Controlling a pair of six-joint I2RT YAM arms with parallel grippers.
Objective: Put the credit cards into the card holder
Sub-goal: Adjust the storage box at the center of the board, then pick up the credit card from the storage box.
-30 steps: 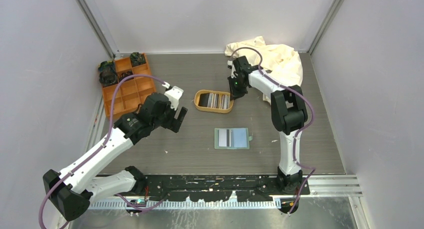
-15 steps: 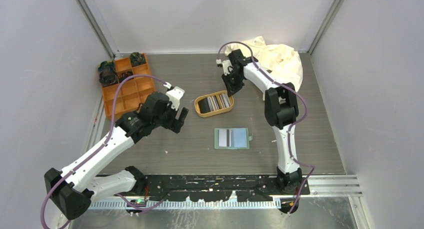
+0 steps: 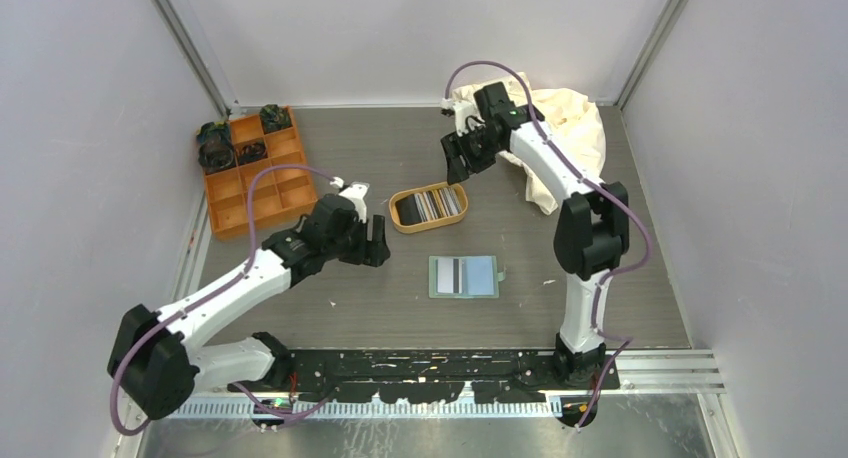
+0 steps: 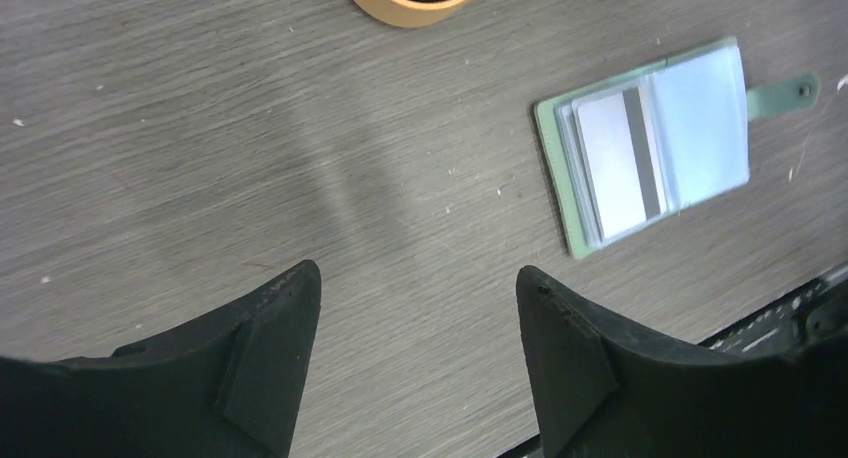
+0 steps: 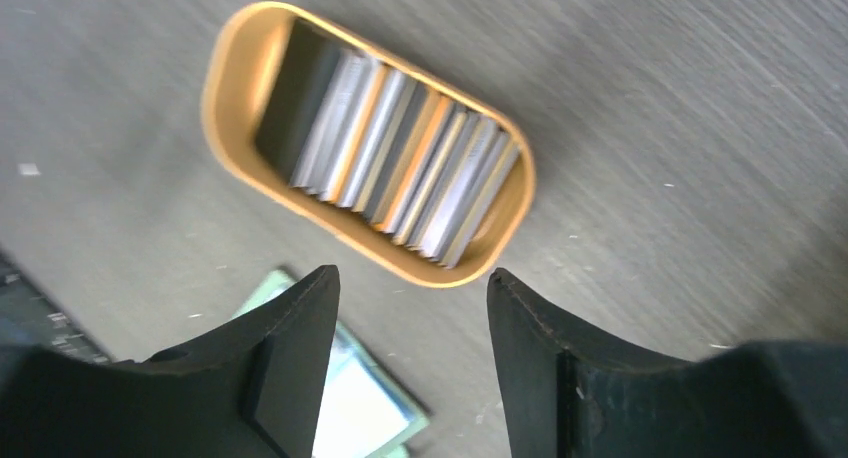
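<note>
The right gripper point(image 3: 456, 164) hangs above the far end of the oval tan tray point(image 3: 400, 219). Its jaws stand apart and nothing is between them. In the right wrist view this gripper point(image 5: 412, 278) looks down on the tray point(image 5: 225, 68), where most of the credit cards point(image 5: 390, 173) stand on edge in a tight row, black at one end and grey-white at the other. The left gripper point(image 3: 375, 250) is low over the table point(image 3: 380, 303), to the left of the card holder point(image 3: 465, 276), and its jaws are also wide with nothing held. The card holder lies open and flat between the two arms, near the tray but apart from it. In the left wrist view a grey-white card with a dark stripe point(image 4: 615, 163) sits in the holder point(image 4: 562, 193), beside a light blue card point(image 4: 700, 123). The orange compartment box point(image 3: 255, 183) is at the far left, and a cream cloth point(image 3: 565, 118) is in the far right corner.
</note>
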